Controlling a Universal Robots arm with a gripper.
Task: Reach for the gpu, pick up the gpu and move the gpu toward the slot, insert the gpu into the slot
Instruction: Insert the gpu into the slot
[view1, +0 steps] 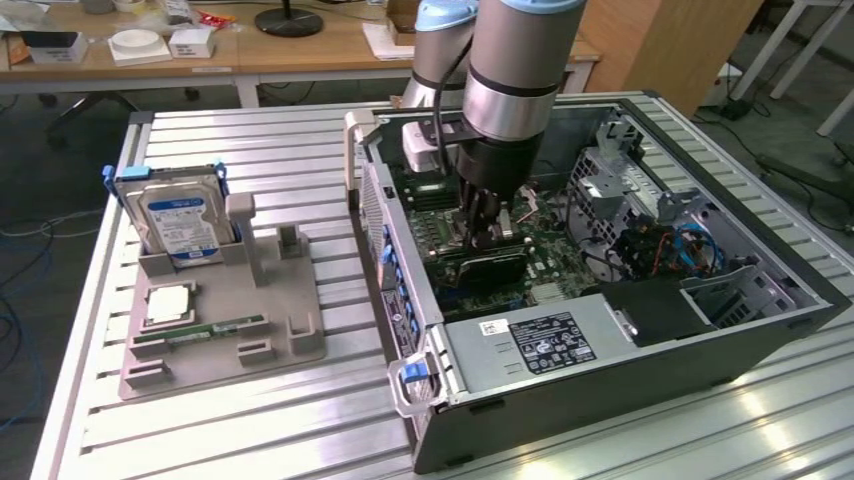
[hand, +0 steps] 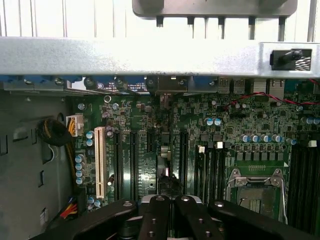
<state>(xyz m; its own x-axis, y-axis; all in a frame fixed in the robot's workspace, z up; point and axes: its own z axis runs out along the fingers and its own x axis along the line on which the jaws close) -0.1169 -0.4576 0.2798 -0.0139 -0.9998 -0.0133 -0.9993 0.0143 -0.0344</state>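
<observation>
Ribbed metal table carries an open computer case and, on the exterior view's left, a grey holder with a hard drive standing in it and a memory stick lying flat. Inside the case lies the green motherboard. The arm reaches down into the case, and the hand is clamped on the top edge of the gpu, which stands upright just over the board. In the wrist view the fingers sit together above the row of long connectors, with the processor socket beside them. Whether the card is seated cannot be told.
</observation>
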